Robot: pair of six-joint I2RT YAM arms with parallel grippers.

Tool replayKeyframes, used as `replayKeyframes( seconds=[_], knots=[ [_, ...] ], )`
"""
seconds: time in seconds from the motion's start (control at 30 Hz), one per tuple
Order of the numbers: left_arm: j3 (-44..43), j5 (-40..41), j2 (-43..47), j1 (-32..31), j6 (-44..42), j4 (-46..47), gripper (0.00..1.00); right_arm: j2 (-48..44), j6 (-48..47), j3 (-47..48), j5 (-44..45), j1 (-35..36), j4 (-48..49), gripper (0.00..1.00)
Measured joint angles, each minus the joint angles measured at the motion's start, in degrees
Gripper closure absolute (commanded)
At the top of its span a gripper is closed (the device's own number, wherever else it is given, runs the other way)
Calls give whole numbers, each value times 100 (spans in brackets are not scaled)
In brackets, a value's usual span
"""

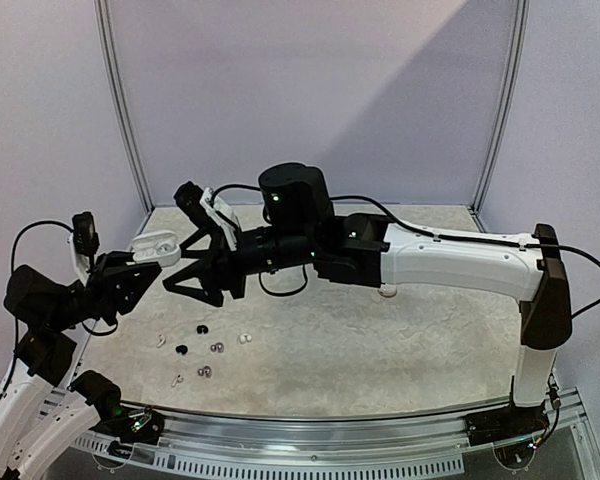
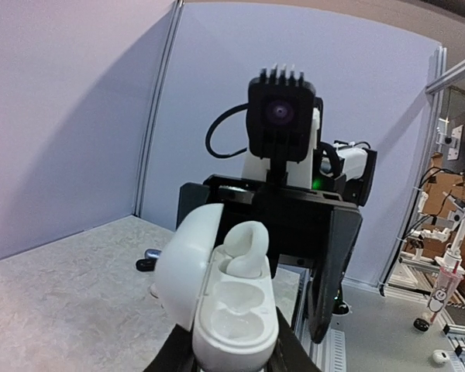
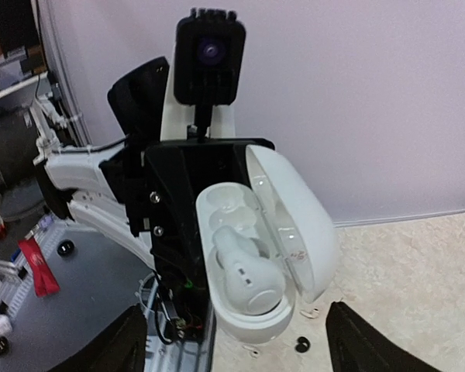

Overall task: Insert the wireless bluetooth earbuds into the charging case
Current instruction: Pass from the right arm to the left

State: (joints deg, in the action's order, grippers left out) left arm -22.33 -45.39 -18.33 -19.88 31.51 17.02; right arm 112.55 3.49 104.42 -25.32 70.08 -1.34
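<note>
Left jaws held clamped on the open white charging case (image 2: pixel 217 310), one white earbud (image 3: pixel 244 273) sat inside, right jaws stood apart with the case just beyond and between them, loose earbuds (image 1: pixel 218 347) lay on the worktop (image 1: pixel 380 340) below.

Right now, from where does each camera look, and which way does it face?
Top external: above and behind, looking down at the beige table; both arms show.
Left wrist: faces the open white plastic charging case in the left gripper, right gripper behind.
Right wrist: faces the case's other side; own black fingers show.
Shared: the case.
</note>
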Motion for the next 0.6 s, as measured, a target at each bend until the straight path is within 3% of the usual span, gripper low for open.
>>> replayKeyframes(
  seconds=[0.23, 0.33, 0.5, 0.6],
  knots=[
    [76, -48, -2, 0, -153, -184, 100, -127, -494, 234, 352, 55, -883, 13],
    [79, -138, -4, 0, -289, -197, 100, -273, -688, 369, 625, 74, -1294, 23],
    [90, -369, -4, -2, -496, -236, 100, -629, -1060, 555, 1043, 79, -1908, 59],
    [136, -490, -7, -9, -621, -284, 100, -835, -1257, 592, 1165, 96, -2116, 65]
  ],
)
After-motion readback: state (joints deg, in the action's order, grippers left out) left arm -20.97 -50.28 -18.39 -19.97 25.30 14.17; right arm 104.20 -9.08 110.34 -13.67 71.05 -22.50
